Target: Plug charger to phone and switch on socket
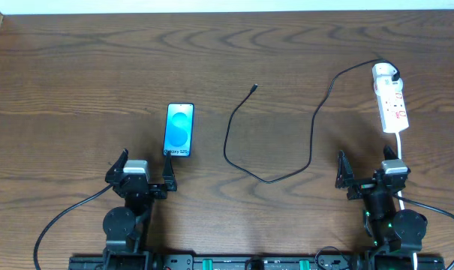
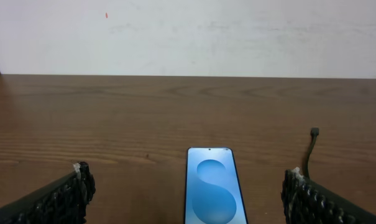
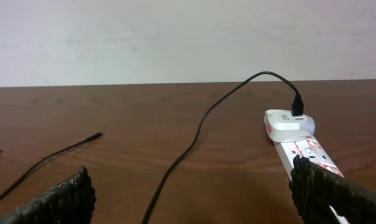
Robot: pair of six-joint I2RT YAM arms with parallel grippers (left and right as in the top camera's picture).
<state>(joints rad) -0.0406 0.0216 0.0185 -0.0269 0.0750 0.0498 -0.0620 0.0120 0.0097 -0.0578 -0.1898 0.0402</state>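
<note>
- Left gripper (image 1: 145,171) and right gripper (image 1: 365,169) both gape wide, holding nothing.
- Phone (image 1: 179,130) lies just ahead of the left gripper, with the charger (image 1: 226,146) tip lying loose to its right, unplugged.
- Socket (image 1: 390,101) sits ahead of the right gripper, seemingly untouched.

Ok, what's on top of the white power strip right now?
A white adapter block is plugged into the far end of the narrow white power strip, with a thin black cable leaving it. The outlet under it is covered; switch positions are too small to tell.
</note>
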